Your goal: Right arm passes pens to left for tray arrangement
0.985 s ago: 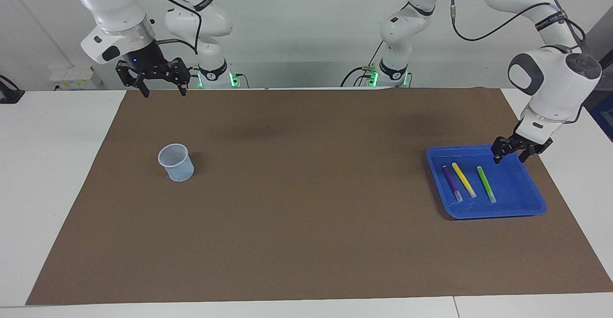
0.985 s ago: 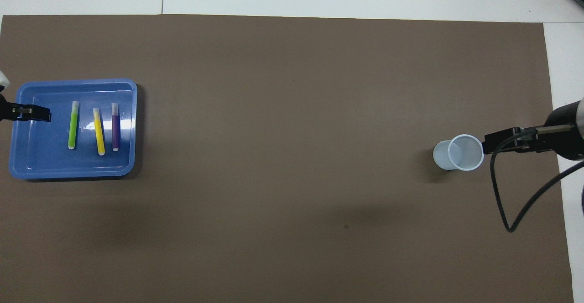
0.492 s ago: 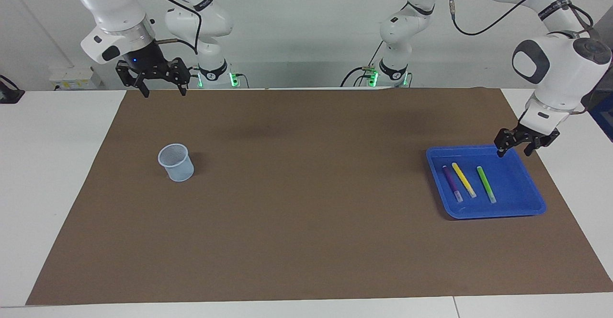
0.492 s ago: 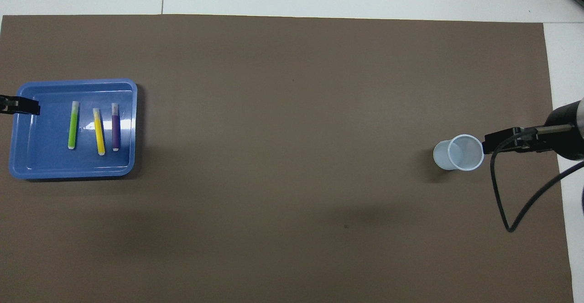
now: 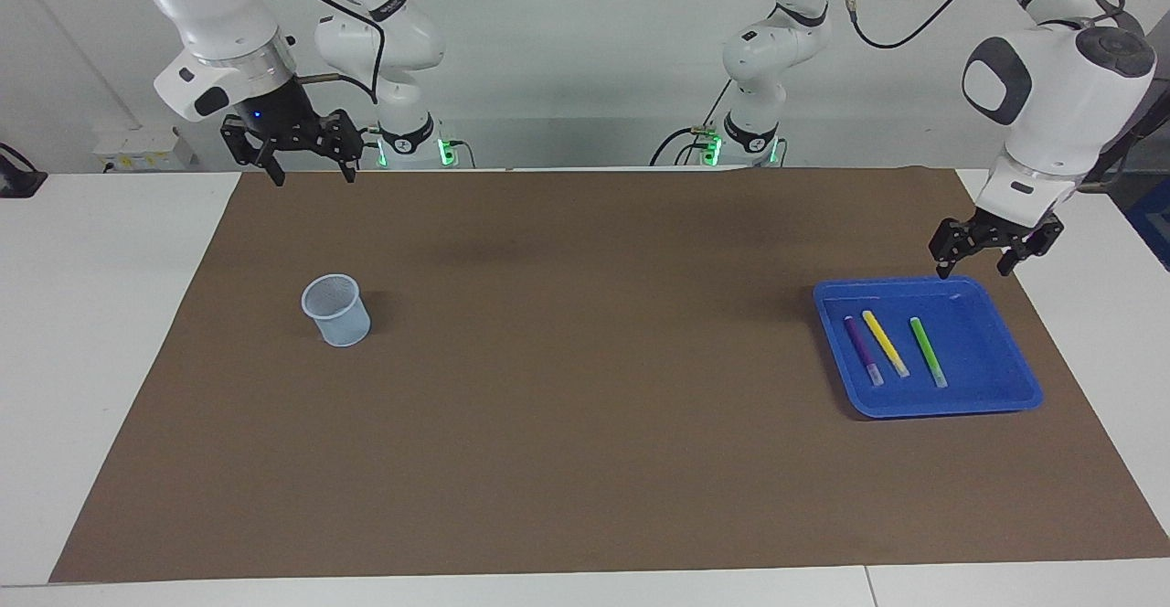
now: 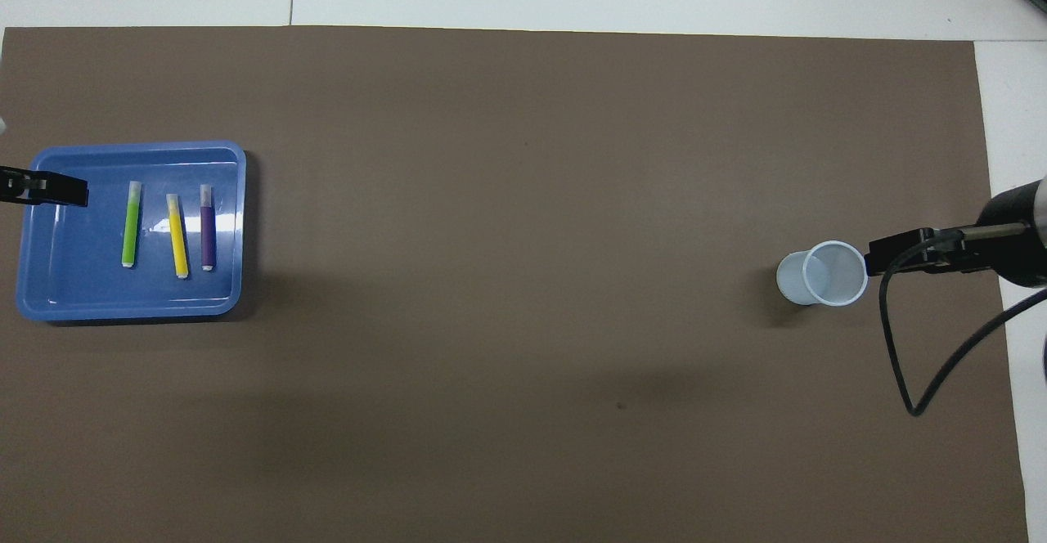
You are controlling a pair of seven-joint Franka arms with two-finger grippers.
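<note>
The three pens (image 5: 894, 349) lie side by side in the tray (image 5: 996, 388), long axes running away from the robots, whitish ends farthest. The left gripper (image 5: 981, 252) and right gripper (image 5: 306, 155) both have open, empty jaws.

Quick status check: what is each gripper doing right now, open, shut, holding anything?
Left gripper: open, empty, up over the tray.
Right gripper: open, empty, waiting raised above the mat near the cup.

Count: three pens, one tray, one cup, two hands.
Purple pen (image 5: 862, 350), yellow pen (image 5: 885, 343) and green pen (image 5: 928, 351) share the single blue tray (image 5: 992, 400); one cup (image 5: 336, 310) stands apart; left hand (image 5: 980, 255), right hand (image 5: 305, 166).
</note>
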